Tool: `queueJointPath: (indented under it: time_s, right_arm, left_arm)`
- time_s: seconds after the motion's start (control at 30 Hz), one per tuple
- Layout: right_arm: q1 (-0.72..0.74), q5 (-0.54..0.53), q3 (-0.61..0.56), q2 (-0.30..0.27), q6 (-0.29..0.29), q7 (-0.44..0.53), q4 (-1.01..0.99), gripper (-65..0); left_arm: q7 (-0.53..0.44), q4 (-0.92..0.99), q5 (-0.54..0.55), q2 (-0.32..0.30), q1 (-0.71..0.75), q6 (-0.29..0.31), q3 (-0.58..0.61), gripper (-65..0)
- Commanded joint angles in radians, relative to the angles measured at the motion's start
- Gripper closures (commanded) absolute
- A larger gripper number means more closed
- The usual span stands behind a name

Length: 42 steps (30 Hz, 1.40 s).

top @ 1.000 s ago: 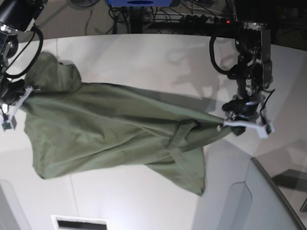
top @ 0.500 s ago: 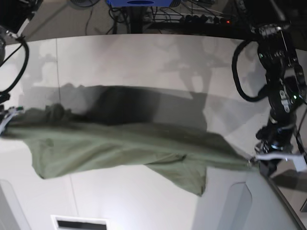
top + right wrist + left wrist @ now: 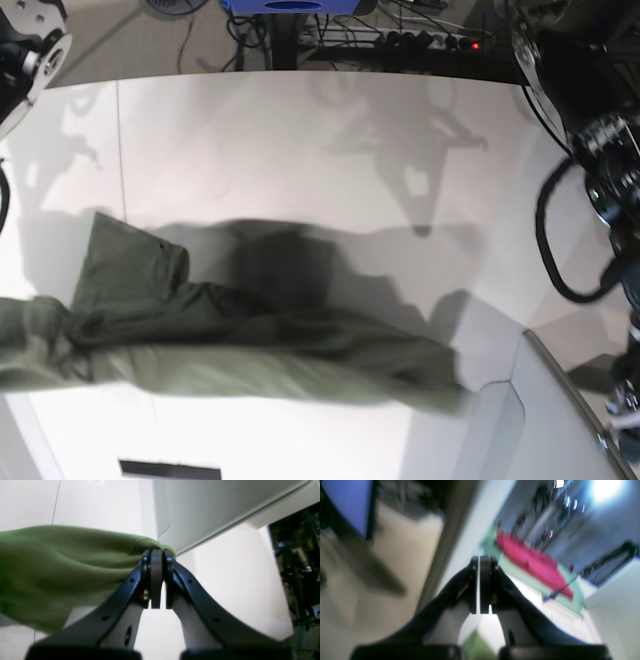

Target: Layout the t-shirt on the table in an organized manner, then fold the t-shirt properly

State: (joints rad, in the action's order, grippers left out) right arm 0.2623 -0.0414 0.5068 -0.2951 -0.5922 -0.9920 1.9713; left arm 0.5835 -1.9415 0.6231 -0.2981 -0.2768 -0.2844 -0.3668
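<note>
The olive-green t-shirt hangs in a wrinkled band above the near part of the white table. Its left end runs off the base view's left edge. My right gripper is shut on a bunched edge of the t-shirt. This gripper is outside the base view. My left gripper is shut with no cloth showing at its tips. Only a blurred patch of the green t-shirt shows behind its finger bases. The left arm stands at the right edge, apart from the shirt's right end.
A grey angled panel sits at the near right, just past the shirt's end. Cables and a power strip lie behind the table's far curved edge. A dark slot is at the bottom edge. The left wrist view is motion-blurred.
Both arms rose, lifting the shirt off the table. The shirt's right end is no longer at the left gripper, which has moved on to the far right.
</note>
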Motion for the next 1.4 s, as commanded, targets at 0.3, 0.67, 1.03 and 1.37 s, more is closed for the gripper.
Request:
queueJointPath:
  time_s: [0.3, 0.67, 1.03, 1.37]
  right_arm:
    - [0.119, 0.004, 0.006, -0.043, 0.007, 0.015, 0.01, -0.8]
    - [-0.134, 0.004, 0.01, 0.122, 0.008, 0.169, -0.129, -0.8]
    - [-0.269, 0.001, 0.01, 0.149, 0.008, 0.175, -0.218, -0.8]
    - [-0.357, -0.001, -0.001, 0.199, 0.007, 0.175, -0.22, -0.8]
  left_arm:
    - [-0.021, 0.014, 0.004, -0.108, -0.109, 0.012, 0.156, 0.0]
    - [-0.024, 0.239, 0.004, 0.204, 0.153, 0.064, 0.443, 0.0]
    - [-0.305, 1.023, -0.004, 0.454, -0.138, 0.25, 0.782, -43.1]
    - [-0.713, 1.418, 0.145, 0.455, -0.299, 0.259, 1.242, -43.3]
